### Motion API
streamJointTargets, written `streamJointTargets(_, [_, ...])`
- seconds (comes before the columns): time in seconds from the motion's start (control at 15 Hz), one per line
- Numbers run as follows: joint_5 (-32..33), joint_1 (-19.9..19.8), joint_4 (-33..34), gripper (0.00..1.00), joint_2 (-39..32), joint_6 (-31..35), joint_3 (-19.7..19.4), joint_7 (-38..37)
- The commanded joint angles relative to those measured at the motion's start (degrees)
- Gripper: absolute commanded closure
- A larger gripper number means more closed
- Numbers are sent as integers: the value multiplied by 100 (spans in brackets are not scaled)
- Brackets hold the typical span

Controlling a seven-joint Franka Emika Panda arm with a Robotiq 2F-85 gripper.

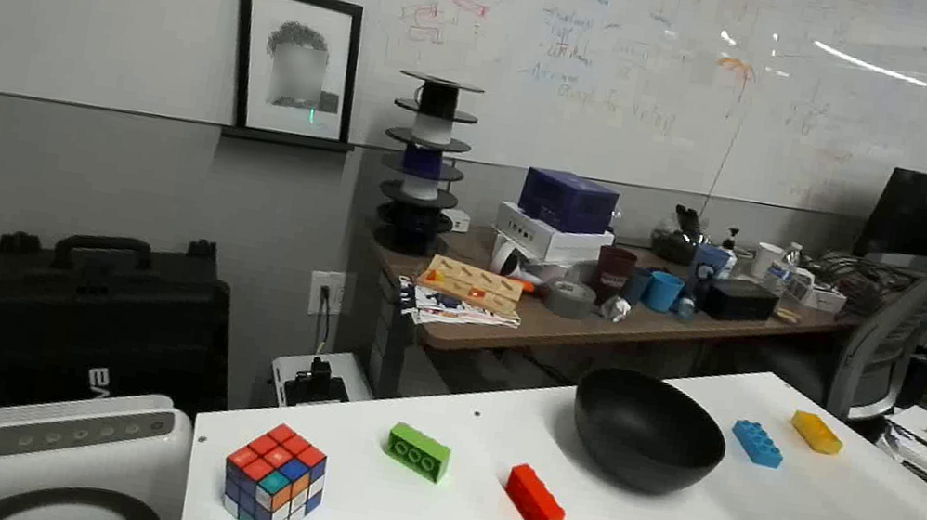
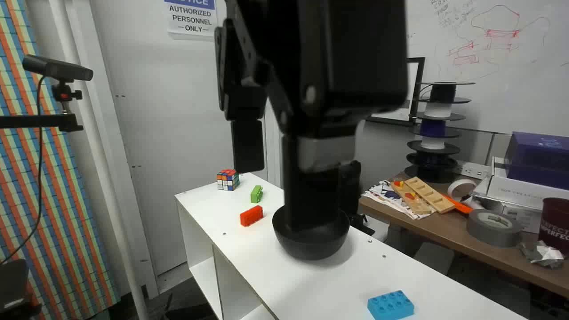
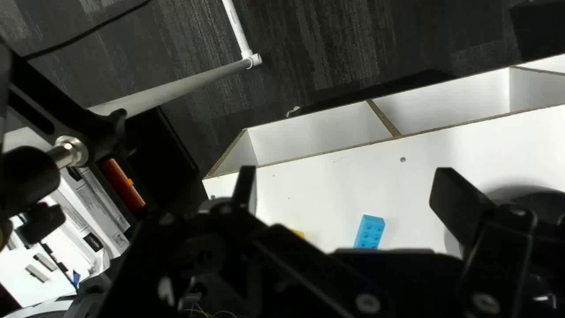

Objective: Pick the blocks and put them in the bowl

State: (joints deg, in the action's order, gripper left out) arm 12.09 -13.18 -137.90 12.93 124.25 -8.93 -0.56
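In an exterior view the yellow block [image 1: 817, 432] and blue block [image 1: 758, 443] lie on the white top on one side of the black bowl [image 1: 647, 432]. The red block [image 1: 535, 502] and green block [image 1: 418, 453] lie on its other side. An exterior view also shows the blue block [image 2: 390, 305], red block [image 2: 251, 215], green block [image 2: 256, 194] and bowl [image 2: 311, 246]. My gripper [image 2: 280, 182] is open with nothing between its fingers. In the wrist view the gripper [image 3: 348, 190] is above the blue block [image 3: 370, 232], partly hidden; only a corner of the yellow block [image 3: 299, 233] shows.
A multicoloured puzzle cube [image 1: 274, 482] stands at the end of the white top near the green block. The white unit has open compartments [image 3: 318, 132] below its edge. A cluttered brown desk [image 1: 452, 329] stands behind. A white pole [image 2: 100, 155] stands beside the unit.
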Motion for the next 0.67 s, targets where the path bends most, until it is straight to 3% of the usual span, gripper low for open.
streamJointTargets(0.0, [11,46,32,0,1,-10,-45,-7])
streamJointTargets(0.6, [11,46,93,0,9,-10,-46,-7])
